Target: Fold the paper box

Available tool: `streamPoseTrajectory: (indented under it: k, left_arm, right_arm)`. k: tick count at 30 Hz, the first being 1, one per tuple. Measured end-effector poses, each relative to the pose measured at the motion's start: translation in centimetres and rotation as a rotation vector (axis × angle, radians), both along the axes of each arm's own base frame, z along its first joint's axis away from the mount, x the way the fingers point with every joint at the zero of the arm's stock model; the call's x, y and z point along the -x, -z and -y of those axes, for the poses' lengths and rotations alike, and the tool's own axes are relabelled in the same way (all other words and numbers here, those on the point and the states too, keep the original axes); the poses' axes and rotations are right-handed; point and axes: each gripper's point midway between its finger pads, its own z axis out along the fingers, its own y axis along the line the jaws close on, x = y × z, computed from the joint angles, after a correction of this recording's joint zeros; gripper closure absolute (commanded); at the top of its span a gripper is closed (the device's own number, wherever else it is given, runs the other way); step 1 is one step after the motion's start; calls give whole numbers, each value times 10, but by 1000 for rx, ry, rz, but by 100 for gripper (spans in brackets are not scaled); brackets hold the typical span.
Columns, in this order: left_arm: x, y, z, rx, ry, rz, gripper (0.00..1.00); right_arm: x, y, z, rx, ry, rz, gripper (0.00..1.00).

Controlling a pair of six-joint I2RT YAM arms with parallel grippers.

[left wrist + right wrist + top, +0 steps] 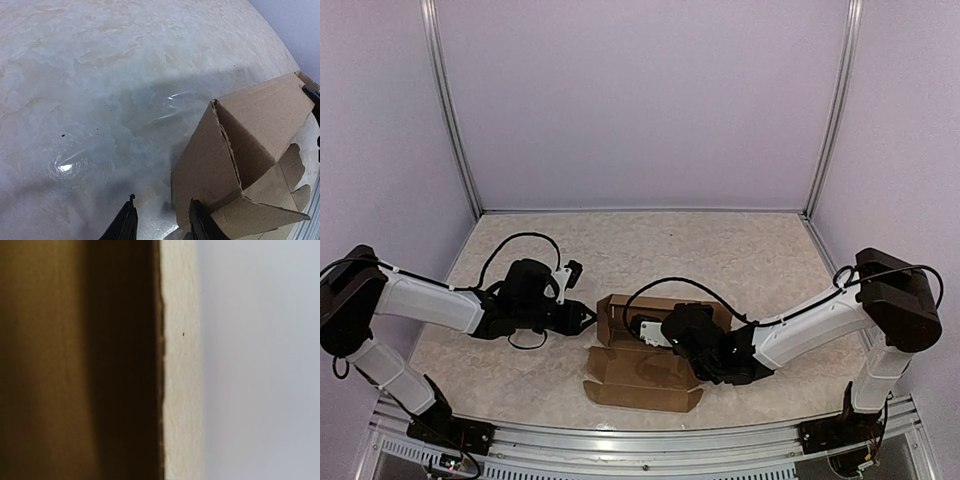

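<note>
The paper box point(642, 372) is plain brown cardboard, partly folded, lying near the table's front middle with its walls raised and a flap spread toward the front. My left gripper point(588, 320) is at the box's left end. In the left wrist view the left gripper point(161, 226) is open with only table between its fingers; its right finger point(198, 224) lies against the box's end wall point(205, 165). My right gripper point(668, 336) is pressed down into the box from the right. The right wrist view shows close cardboard point(75, 360) on the left and the lilac wall on the right; its fingers are hidden.
The pale marbled table point(720, 250) spreads behind and beside the box. A metal rail point(640, 440) runs along the near edge. Lilac walls point(640, 100) and upright frame posts point(450, 110) enclose the back and sides. Black cables loop over both arms.
</note>
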Motion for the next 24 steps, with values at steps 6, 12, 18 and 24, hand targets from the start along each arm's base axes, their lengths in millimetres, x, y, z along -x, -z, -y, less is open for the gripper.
streamPoseTrajectory:
  k: [6,12,18,24]
  left_arm:
    - [4,-2,6,1,25,11,66]
    - [6,-5,10,11,44,22,66]
    - [14,-5,17,14,76,23,66]
    - [21,-6,24,10,99,28,66]
  right_arm:
    - [0,-1,1,2,8,6,100]
    - [2,-1,1,8,13,15,100]
    - [7,5,0,32,14,23,100]
    - [8,5,-2,47,29,41,100]
